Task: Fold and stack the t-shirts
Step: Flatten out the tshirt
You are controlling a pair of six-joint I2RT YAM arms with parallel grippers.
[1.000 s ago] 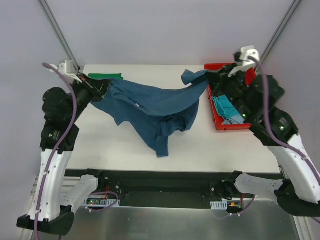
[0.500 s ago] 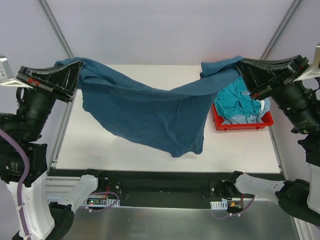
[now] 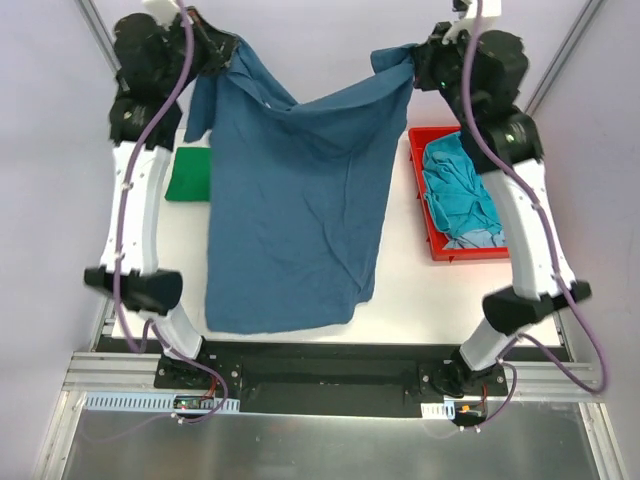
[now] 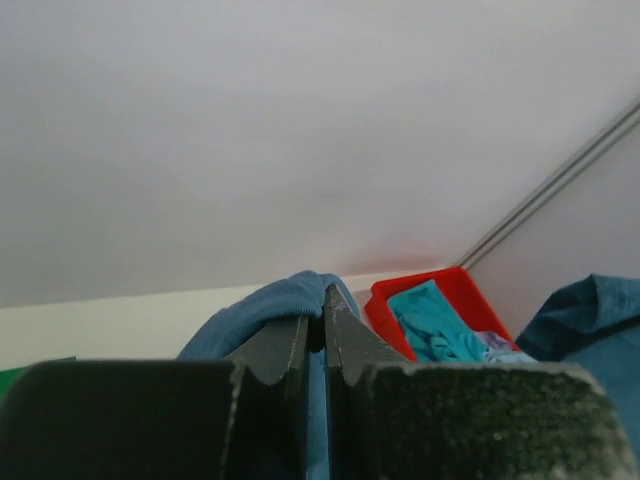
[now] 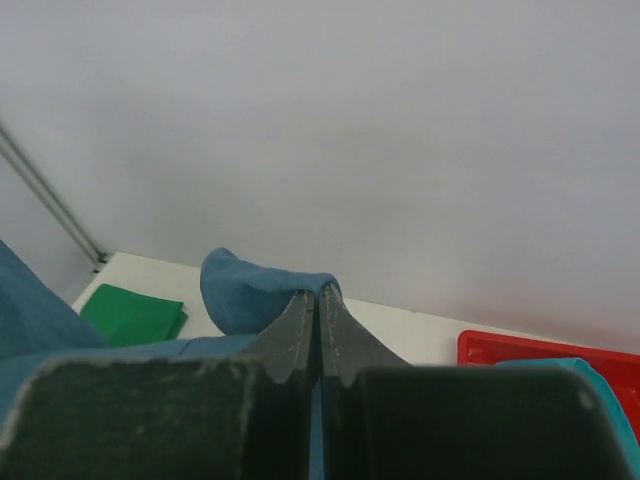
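Observation:
A dark navy-blue t-shirt (image 3: 295, 210) hangs spread between my two grippers, its lower hem draping onto the table near the front edge. My left gripper (image 3: 222, 52) is shut on its upper left corner, seen pinched in the left wrist view (image 4: 323, 300). My right gripper (image 3: 412, 55) is shut on its upper right corner, seen in the right wrist view (image 5: 318, 296). A folded bright green t-shirt (image 3: 188, 175) lies on the table at the left. Teal (image 3: 458, 185) and pale blue (image 3: 478, 238) t-shirts lie crumpled in a red bin.
The red bin (image 3: 416, 180) stands at the table's right side. The white table (image 3: 420, 290) runs under the hanging shirt. Metal frame posts rise at the back left (image 3: 100, 30) and back right (image 3: 565, 50).
Both arms have risen high and moved toward the back, lifting the navy shirt from a sagging bunch into a hanging sheet. The green shirt at the left is partly uncovered.

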